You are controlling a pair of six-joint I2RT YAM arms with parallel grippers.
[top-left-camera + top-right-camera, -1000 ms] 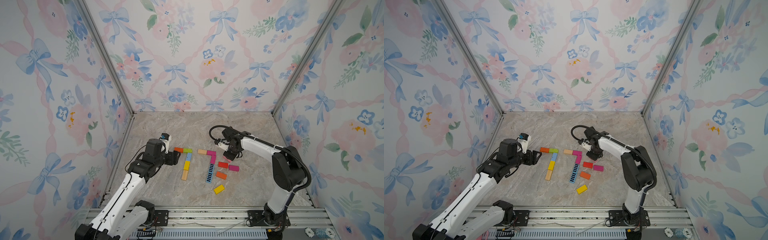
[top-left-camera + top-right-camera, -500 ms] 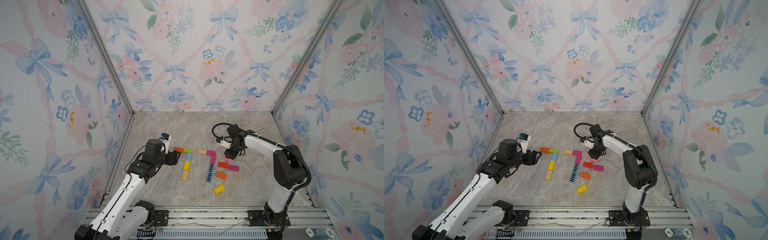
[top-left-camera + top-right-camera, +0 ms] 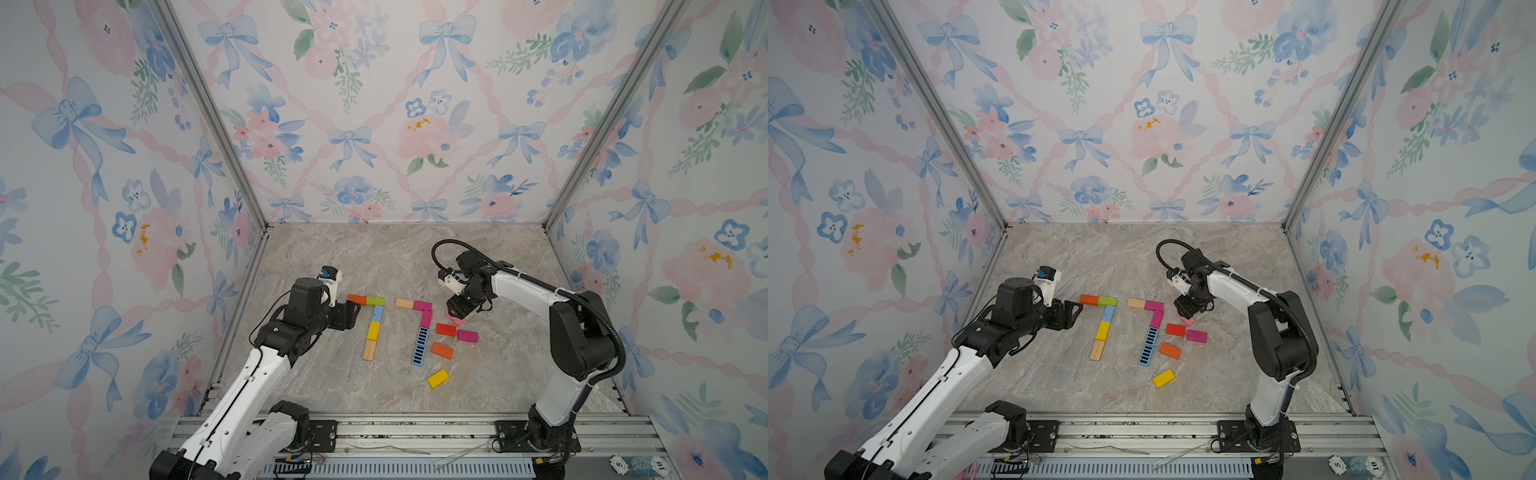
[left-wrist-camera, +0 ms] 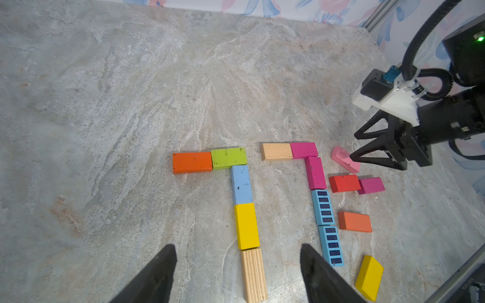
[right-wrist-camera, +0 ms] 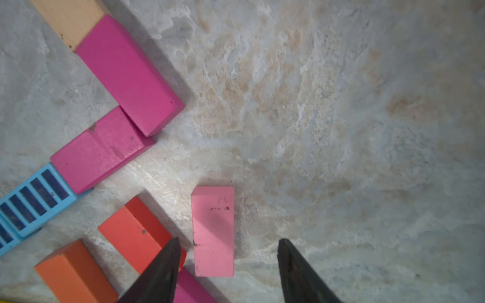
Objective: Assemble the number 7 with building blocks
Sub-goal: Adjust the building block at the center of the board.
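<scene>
In a top view the right pincer (image 3: 455,312) hides part of the pink block (image 3: 458,322). Its wrist view shows us jaws apart, the block loose between them. The left pincer (image 4: 236,245) gapes empty. On the marbled tabletop (image 3: 374,257), within floral walls (image 3: 374,124), a multicoloured number 7 (image 3: 373,331) lies mid-table beside a tan, magenta and striped-blue second 7 (image 3: 426,319).

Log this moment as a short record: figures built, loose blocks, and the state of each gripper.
left figure 7: five blocks, two in the bar, three in the stem
right figure 7: five blocks, same layout
loose blocks: pink block, red block, magenta block, orange block, yellow block, all beside the right figure 7
left gripper: open, empty, by the left figure's bar end
right gripper: open, jaws either side of the pink block, not gripping it
surface: marble-look table
</scene>
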